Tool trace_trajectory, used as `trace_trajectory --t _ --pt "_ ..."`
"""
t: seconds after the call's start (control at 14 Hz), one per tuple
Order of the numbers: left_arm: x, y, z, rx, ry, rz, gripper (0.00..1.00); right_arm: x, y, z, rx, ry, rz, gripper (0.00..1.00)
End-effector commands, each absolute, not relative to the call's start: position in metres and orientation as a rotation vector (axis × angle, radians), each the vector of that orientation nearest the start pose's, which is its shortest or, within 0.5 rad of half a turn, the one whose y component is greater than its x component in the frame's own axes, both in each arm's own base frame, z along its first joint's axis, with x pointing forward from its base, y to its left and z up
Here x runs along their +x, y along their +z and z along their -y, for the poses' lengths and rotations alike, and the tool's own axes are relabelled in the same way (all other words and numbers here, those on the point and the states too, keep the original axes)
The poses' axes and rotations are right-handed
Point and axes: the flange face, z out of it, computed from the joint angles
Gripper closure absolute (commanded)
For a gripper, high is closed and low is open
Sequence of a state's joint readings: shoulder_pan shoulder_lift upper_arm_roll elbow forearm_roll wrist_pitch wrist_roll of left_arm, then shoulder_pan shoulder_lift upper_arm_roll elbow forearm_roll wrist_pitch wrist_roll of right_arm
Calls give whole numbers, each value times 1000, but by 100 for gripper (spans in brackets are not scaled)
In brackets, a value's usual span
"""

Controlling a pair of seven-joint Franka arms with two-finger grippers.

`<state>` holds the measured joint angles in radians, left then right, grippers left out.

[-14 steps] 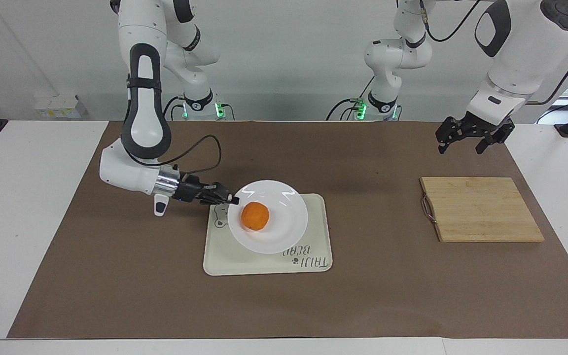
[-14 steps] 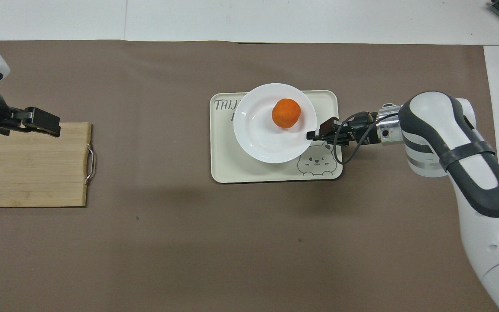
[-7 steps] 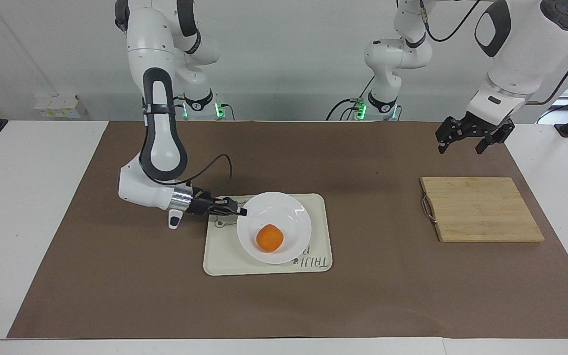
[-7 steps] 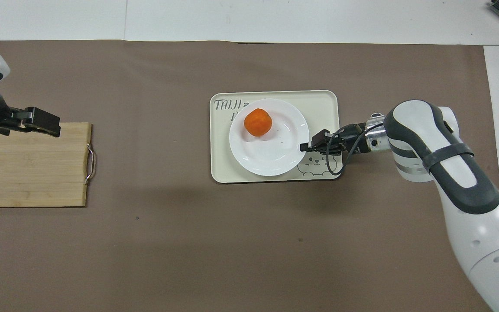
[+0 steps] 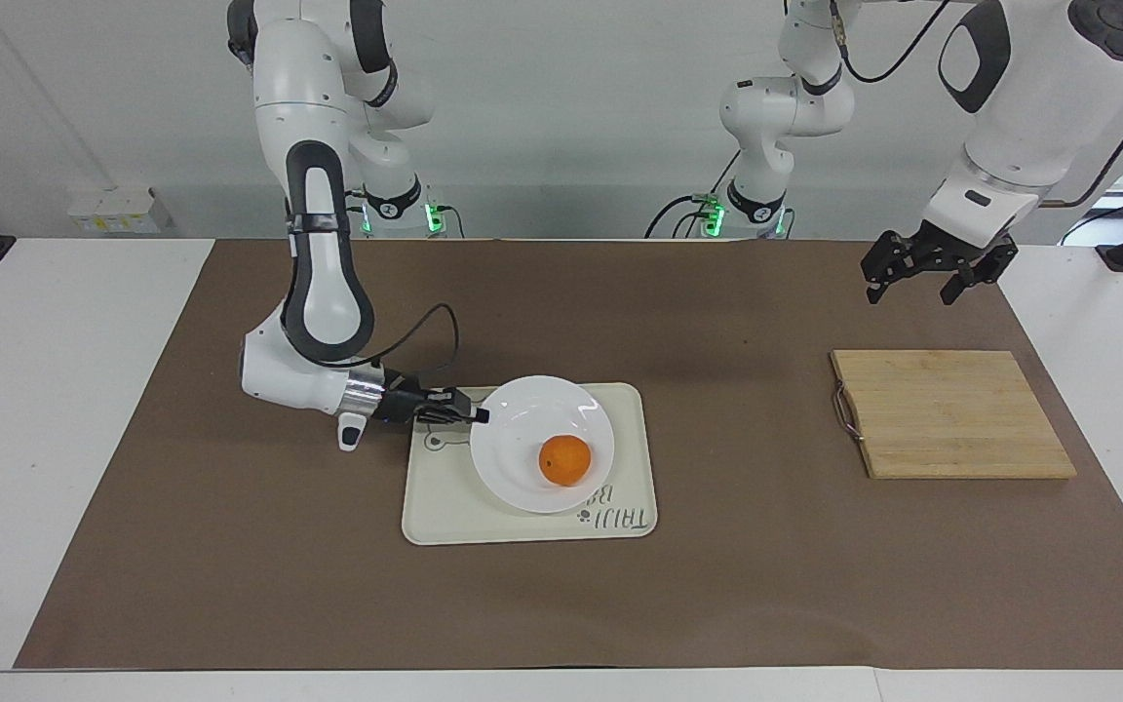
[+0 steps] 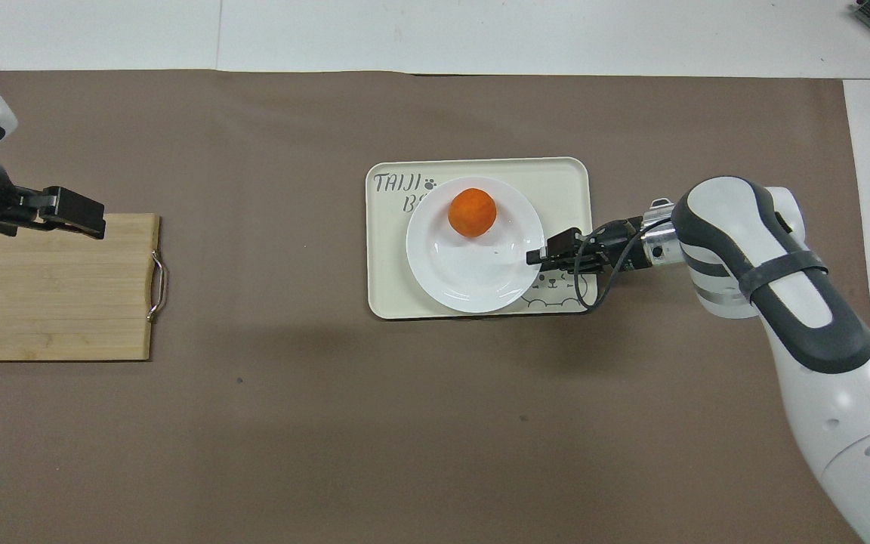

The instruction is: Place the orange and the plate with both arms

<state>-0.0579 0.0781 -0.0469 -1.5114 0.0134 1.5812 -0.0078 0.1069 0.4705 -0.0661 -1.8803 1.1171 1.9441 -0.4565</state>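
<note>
White plate (image 5: 542, 444) with the orange (image 5: 564, 460) now rests on the tray (image 5: 435, 507), lowered from its tilt, your right gripper (image 5: 477, 415) at its rim, fingers' grip unclear; left gripper (image 5: 937, 268) waits open over the desk (image 5: 230, 565).

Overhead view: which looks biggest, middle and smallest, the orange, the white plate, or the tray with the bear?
Largest to smallest:
1. bear tray
2. white plate
3. orange, which sits on the plate

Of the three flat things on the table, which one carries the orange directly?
The white plate: the orange sits in it. The cream tray holds only the plate; the wooden cutting board holds nothing.
</note>
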Motion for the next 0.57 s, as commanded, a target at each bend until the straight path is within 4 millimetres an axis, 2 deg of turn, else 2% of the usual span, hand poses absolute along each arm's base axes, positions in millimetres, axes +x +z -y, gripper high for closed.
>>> trace_trajectory --t 0.0,0.29,0.5 --pt "573 616 57 -3110 17 -155 0 615 277 -86 -2223 158 -127 0" --pt "573 616 57 -3110 17 -155 0 642 336 -81 -2465 160 -95 0" --pt "573 616 57 -3110 17 -155 0 647 388 -69 -2681 14 -76 0"
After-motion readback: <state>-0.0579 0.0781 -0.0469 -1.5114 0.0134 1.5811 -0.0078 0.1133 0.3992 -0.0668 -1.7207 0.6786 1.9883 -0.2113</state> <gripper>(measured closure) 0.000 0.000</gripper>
